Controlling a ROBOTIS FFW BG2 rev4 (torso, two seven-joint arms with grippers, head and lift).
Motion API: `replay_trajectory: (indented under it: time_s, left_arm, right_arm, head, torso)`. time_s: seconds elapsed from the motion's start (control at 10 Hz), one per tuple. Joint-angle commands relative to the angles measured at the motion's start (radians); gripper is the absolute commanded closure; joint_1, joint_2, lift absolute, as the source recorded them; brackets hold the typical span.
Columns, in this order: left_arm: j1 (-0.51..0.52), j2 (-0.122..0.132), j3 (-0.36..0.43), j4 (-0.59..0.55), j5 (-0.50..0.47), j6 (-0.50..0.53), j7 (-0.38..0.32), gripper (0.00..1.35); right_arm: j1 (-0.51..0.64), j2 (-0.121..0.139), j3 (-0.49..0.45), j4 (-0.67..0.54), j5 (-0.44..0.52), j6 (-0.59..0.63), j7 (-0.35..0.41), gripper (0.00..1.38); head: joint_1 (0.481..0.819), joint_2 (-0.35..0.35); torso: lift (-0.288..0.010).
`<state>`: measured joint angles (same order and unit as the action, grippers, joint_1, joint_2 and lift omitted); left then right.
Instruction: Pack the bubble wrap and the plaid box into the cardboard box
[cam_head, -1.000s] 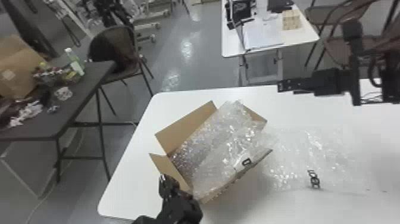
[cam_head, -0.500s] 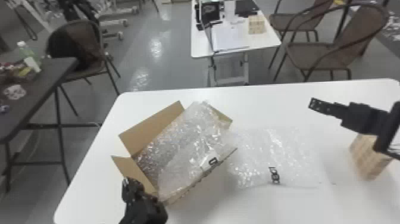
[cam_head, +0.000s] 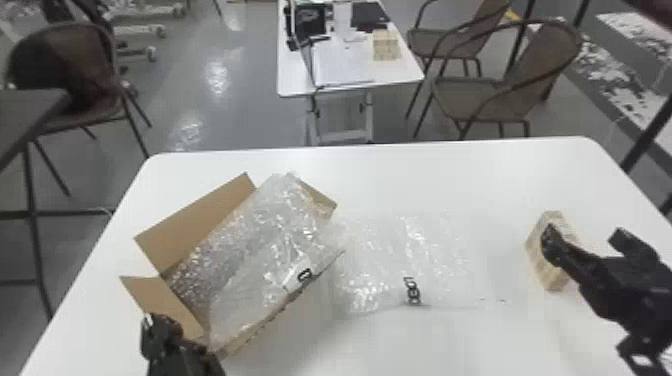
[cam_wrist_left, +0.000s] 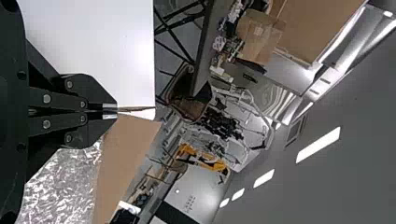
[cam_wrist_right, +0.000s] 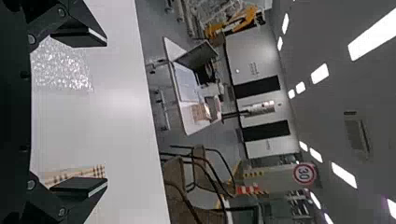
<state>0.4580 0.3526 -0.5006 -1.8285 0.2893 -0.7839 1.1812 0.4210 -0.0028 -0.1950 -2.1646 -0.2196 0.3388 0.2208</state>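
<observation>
Swinging the head's gaze rightward over the last second, so putting the open brown cardboard box (cam_head: 200, 220) further left, with clear, crumpled bubble wrap (cam_head: 260, 250) lying inside it and over its near right wall; placing next to that, toward the middle, the flat clear bubble-wrap sheet (cam_head: 400, 250) on the white table (cam_head: 450, 175); bringing fully into sight on the right the beige plaid box (cam_head: 542, 265), outside the cardboard box and well apart from it. Having turned the right gripper, too, from pointing leftward to pointing forward at the plaid box. Seems to mean starting on the plaid box, with the flat sheet perhaps waiting to be packed as well. As for pose, beginning on the left: holding the left gripper (cam_wrist_left: 110, 111) low by the near left flap (cam_head: 160, 302), fingertips pressed together at the cardboard's edge; cannot tell whether pinching any of it. On the right, reaching in from the side with the right gripper (cam_head: 584, 234), fingers spread wide and pinching nothing, with one finger overlapping the plaid box in the head view; cannot tell about contact. Probably needs centring over the plaid box and lowering before closing, or else risks nudging it aside
</observation>
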Motion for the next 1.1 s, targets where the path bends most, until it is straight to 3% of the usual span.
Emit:
replay_trajectory:
  time_s: [0.0,0.2,0.6,1.0]
  left_arm:
    - [0.011,-0.003,0.007,0.0,-0.004,-0.009,0.002,1.22]
    - [0.018,0.0,0.007,0.0,-0.004,-0.02,0.009,1.22]
    - [0.019,-0.004,0.007,0.0,-0.002,-0.023,0.011,1.22]
    - [0.019,-0.006,0.007,0.0,-0.001,-0.025,0.011,1.22]
  right_arm:
    - [0.107,0.004,0.028,0.049,0.045,-0.208,-0.075,0.23]
    - [0.048,0.004,-0.032,0.213,-0.001,-0.274,-0.028,0.23]
    - [-0.064,0.004,-0.038,0.43,-0.078,-0.316,0.04,0.23]
    - [-0.143,-0.045,-0.038,0.536,-0.093,-0.316,0.057,0.23]
  head:
    - [0.695,0.049]
    - [0.695,0.019]
    - [0.695,-0.012]
    - [0.695,-0.017]
  torso:
    - [-0.102]
    - [-0.102]
    - [-0.102]
    - [-0.102]
